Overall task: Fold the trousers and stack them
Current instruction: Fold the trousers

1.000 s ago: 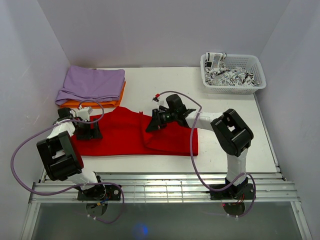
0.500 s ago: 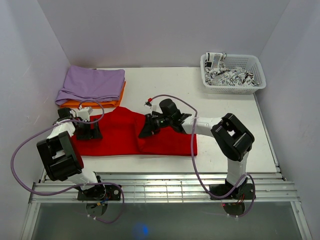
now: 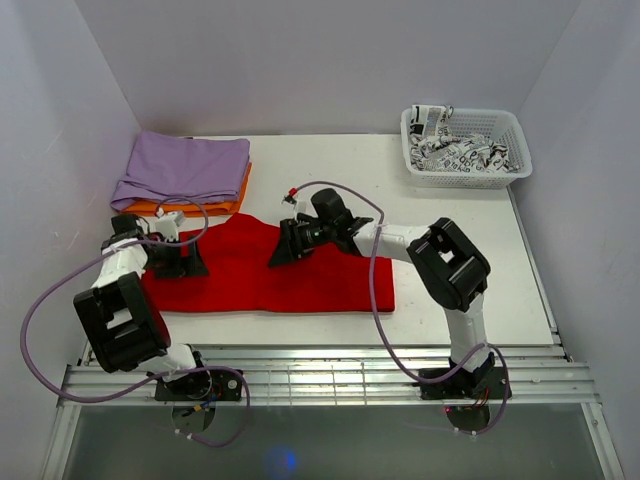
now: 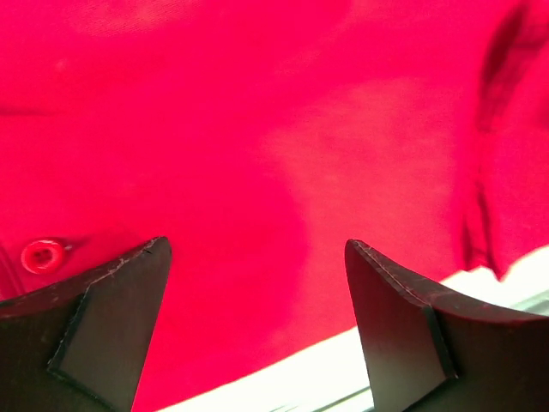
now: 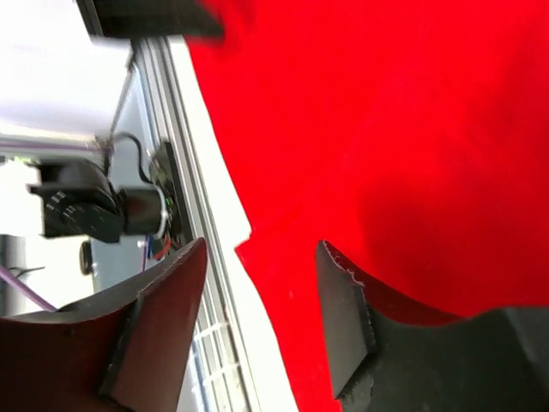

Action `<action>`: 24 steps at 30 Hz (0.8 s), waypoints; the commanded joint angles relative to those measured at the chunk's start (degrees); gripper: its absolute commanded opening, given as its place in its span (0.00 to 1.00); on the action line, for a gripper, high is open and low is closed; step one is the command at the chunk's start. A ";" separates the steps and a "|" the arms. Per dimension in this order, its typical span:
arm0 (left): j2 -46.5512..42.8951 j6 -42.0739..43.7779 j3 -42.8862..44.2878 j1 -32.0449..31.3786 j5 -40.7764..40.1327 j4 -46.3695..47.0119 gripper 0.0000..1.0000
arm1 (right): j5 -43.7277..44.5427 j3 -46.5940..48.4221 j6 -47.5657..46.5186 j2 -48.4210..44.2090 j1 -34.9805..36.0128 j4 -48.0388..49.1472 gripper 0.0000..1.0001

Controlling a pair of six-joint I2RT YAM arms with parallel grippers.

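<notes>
Red trousers (image 3: 300, 285) spread flat as a broad band across the near middle of the white counter (image 3: 330, 170), long near edge toward the arms. Left end effector (image 4: 257, 257) low over the trousers' left end, fingers wide apart, nothing between them, a small red button (image 4: 40, 255) just beside the left finger. Right end effector (image 5: 262, 257) over the trousers' middle, near the far edge, fingers parted, gripping nothing, red fabric lying beneath. Just behind the trousers' left end, a lilac folded cloth (image 3: 185, 165) stacked on an orange folded cloth (image 3: 190, 208). In the far right corner, well apart, a white basket (image 3: 465, 178) holding a black-and-white patterned cloth (image 3: 460, 152).
</notes>
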 commanded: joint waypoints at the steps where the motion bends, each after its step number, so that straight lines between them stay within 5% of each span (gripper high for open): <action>1: -6.28 3.18 4.22 0.14 10.29 -7.02 0.94 | -4.36 4.63 -5.05 -5.81 -5.20 -3.27 0.63; 6: -10.86 5.76 5.90 -1.34 18.66 -12.84 0.93 | -6.76 5.25 -22.40 -12.77 -13.73 -21.96 0.63; 10: -8.15 1.18 5.64 -4.33 21.11 -12.23 0.90 | 2.80 0.18 -33.09 -19.17 -22.68 -38.84 0.63; 17: -2.09 -9.27 0.98 -11.80 19.02 -0.57 0.82 | 9.50 -9.50 -39.95 -22.45 -33.69 -49.06 0.68; 24: 4.07 -15.87 0.62 -18.13 14.53 7.45 0.77 | 6.44 -15.14 -42.68 -18.76 -38.34 -48.82 0.74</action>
